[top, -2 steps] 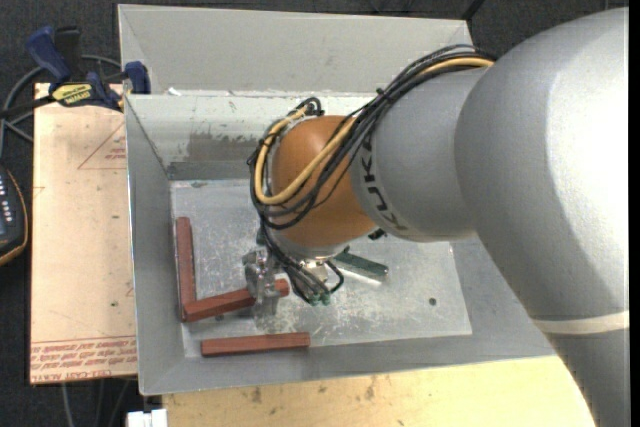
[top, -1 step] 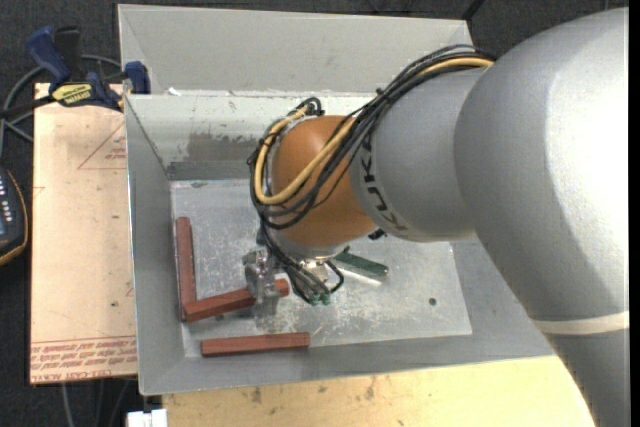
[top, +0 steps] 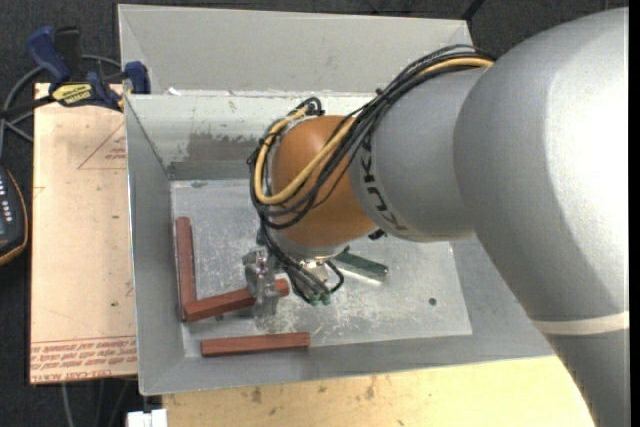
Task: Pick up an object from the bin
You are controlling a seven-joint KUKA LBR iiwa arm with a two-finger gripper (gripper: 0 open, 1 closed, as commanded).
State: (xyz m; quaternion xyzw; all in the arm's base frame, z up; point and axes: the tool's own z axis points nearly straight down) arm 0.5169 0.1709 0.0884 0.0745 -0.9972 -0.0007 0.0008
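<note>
Camera view from above has my pincer (top: 264,283) low over the floor of the grey bin (top: 425,310), in the lower middle of the frame. It hangs under the orange wrist cover (top: 310,185) and its looping cables (top: 268,170). It stands at the right end of a reddish-brown stick (top: 220,305); a short stub of that stick shows just past the pincer on its right. The metal there hides the contact, so I cannot tell whether the pincer is clenched, released or grasping the stick.

I count 3 such sticks in the lower left of the bin. The one at my pincer lies flat, its long axis running left to right across the frame, with the right end a little higher than the left. Its left end meets the foot of a second stick (top: 184,255), which runs up and down the frame beside the left wall, so the 2 make an L. The third stick (top: 255,345) lies almost level just below them, near the front wall and apart from both.

I judge the free right end the sensible spot: it is away from the corner of the L and the walls. A small green thing (top: 362,266) lies to the right, under my wrist, near but apart.
</note>
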